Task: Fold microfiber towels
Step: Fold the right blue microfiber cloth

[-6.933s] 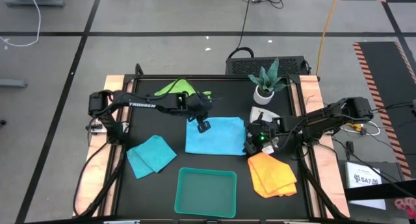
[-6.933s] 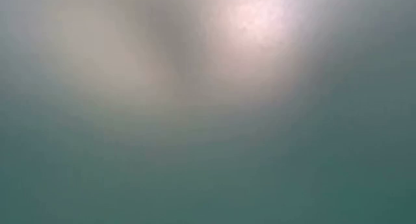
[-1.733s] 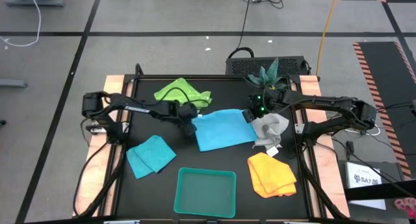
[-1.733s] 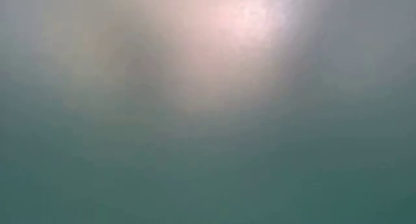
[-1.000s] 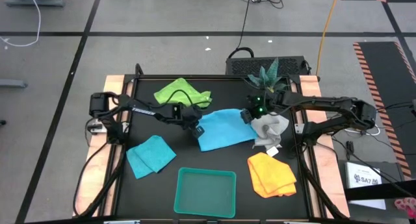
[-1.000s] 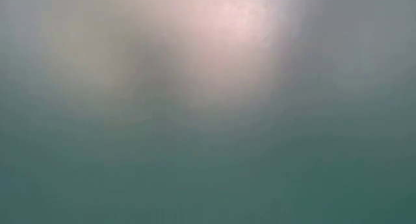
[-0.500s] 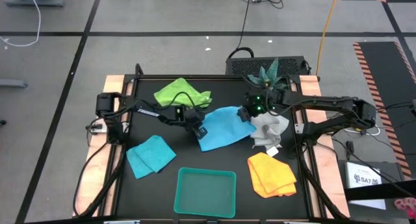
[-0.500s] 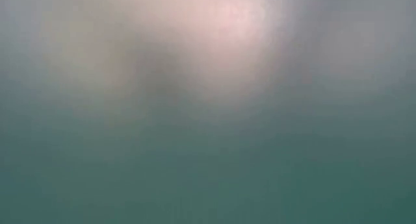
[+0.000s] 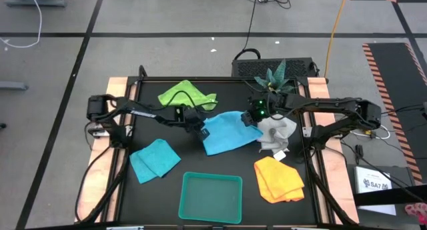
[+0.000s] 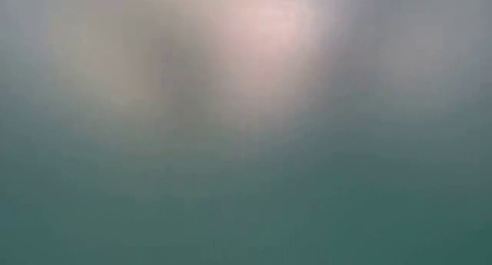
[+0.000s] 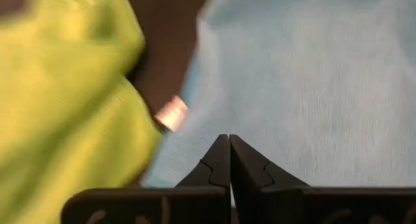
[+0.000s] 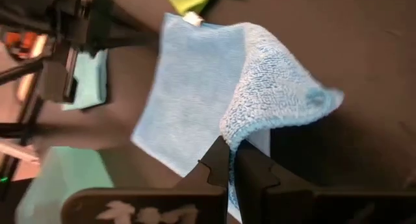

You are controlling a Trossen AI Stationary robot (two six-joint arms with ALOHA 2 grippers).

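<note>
A light blue microfiber towel (image 9: 228, 133) lies spread in the middle of the black table. My left gripper (image 9: 198, 129) is shut above its left edge, my right gripper (image 9: 250, 118) at its far right corner. A lime green towel (image 9: 187, 95) lies crumpled at the far side. A folded turquoise towel (image 9: 155, 159) rests flat near the left. A pale grey towel (image 9: 277, 132) sits bunched at the right, with an orange towel (image 9: 279, 179) flat nearer the front. The low view shows only blur. My left gripper is shut and empty above the light blue towel's left edge (image 11: 221, 130), close to the corner with the small tag (image 11: 171, 113). It comes slanting down from the table's left. The fingertips hold nothing. The cloth beyond them lies spread. My right gripper pinches the light blue towel's edge at its far right corner (image 12: 235, 141), slanting down from the table's right. The raised corner (image 12: 279, 94) curls over in a hump beside the fingers. The rest of the towel (image 12: 188, 87) lies on the table.
A teal plastic tray (image 9: 211, 197) stands at the near middle edge. A potted plant (image 9: 273, 83) stands at the far right, just behind my right arm. Wooden rails border the table's left and right sides.
My right gripper has risen and moved toward the table's far side with the towel's far right corner, which has come off the table and curled over. My left gripper has come down above the towel's left edge. Both have closed.
</note>
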